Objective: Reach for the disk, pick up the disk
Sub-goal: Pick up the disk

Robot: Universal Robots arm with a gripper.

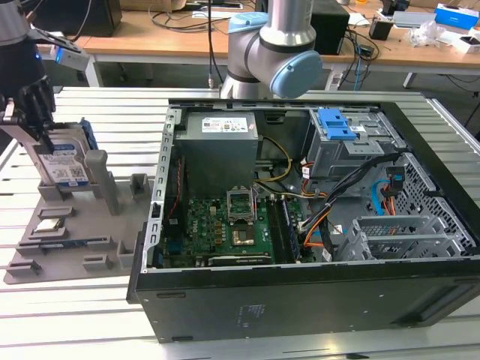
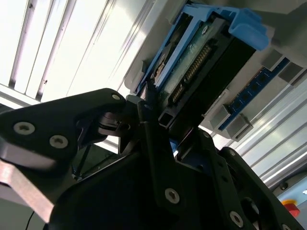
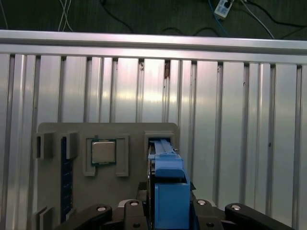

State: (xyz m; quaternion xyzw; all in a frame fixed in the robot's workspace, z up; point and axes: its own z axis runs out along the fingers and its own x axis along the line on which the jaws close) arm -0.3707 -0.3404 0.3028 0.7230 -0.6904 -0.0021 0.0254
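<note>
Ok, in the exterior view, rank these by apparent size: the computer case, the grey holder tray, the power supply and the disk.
Largest to smallest:
1. computer case
2. grey holder tray
3. power supply
4. disk
The disk stands partly hidden in the tray, so it is judged by what shows.
</note>
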